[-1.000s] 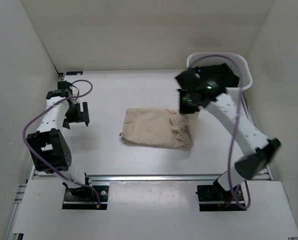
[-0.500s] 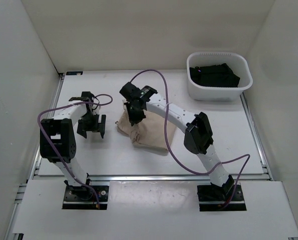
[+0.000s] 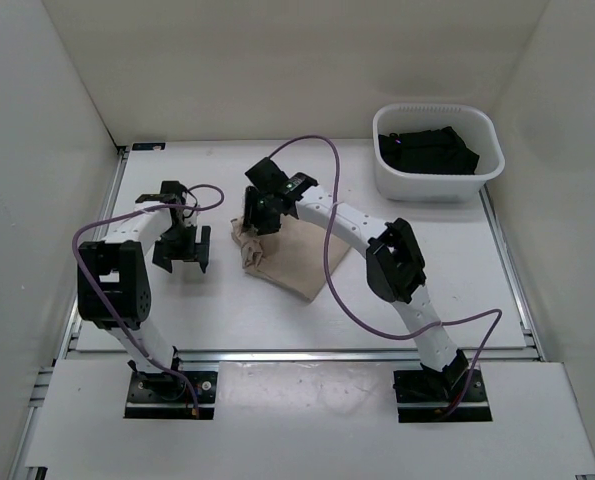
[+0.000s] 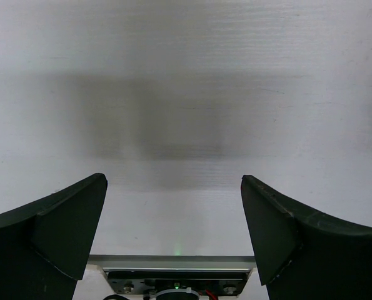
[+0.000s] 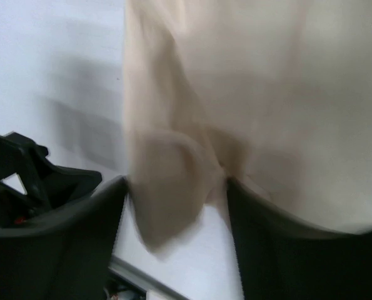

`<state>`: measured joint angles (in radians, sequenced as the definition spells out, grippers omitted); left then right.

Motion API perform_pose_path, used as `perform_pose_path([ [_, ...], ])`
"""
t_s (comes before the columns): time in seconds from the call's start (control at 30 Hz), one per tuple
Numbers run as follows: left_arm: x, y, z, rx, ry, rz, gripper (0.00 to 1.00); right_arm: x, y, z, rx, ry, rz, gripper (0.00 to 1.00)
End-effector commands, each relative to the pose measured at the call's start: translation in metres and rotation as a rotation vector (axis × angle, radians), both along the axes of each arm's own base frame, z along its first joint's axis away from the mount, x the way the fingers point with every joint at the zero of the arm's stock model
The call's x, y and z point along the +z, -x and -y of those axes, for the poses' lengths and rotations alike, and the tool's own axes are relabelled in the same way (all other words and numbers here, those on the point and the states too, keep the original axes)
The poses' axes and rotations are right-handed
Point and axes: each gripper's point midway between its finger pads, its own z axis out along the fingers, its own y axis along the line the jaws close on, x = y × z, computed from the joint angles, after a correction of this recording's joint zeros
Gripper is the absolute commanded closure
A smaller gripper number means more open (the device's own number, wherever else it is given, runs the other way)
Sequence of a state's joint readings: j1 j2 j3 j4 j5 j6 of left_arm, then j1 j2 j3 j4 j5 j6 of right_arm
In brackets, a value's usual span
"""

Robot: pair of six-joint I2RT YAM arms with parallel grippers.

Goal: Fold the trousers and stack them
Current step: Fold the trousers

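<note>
The beige trousers (image 3: 295, 262) lie folded into a small, skewed bundle at the middle of the table. My right gripper (image 3: 256, 216) hovers over the bundle's left end. In the right wrist view its jaws (image 5: 175, 182) stand apart, and a blurred, loose flap of the trousers (image 5: 254, 94) hangs between them. My left gripper (image 3: 183, 266) is a little left of the bundle, pointing down at bare table, apart from the cloth. The left wrist view shows it open (image 4: 173, 181) with nothing between its fingers.
A white basket (image 3: 487, 125) holding dark clothes (image 3: 427, 152) stands at the back right. White walls enclose the table on three sides. A metal rail (image 3: 297, 353) runs along the near edge. The right arm's purple cable (image 3: 329, 285) loops across the cloth.
My right arm swept from the trousers' right end to the left, folding the cloth over into a smaller bundle, and its jaws have opened. The left arm moved in towards the bundle.
</note>
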<state>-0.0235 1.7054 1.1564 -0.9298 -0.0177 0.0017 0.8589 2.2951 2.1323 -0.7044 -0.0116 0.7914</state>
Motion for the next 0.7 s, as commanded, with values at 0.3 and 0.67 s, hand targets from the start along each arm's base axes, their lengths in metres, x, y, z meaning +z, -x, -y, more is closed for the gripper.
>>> perform_pose_path([
  [0.3,0.082,-0.049,-0.005,0.007,-0.038,0.265,0.0,0.099,-0.004,0.116,-0.267,0.115,0.207,0.11],
  [0.67,0.04,-0.08,0.05,-0.128,0.016,0.181,0.0,-0.043,0.009,0.219,-0.419,0.168,-0.126,0.03],
])
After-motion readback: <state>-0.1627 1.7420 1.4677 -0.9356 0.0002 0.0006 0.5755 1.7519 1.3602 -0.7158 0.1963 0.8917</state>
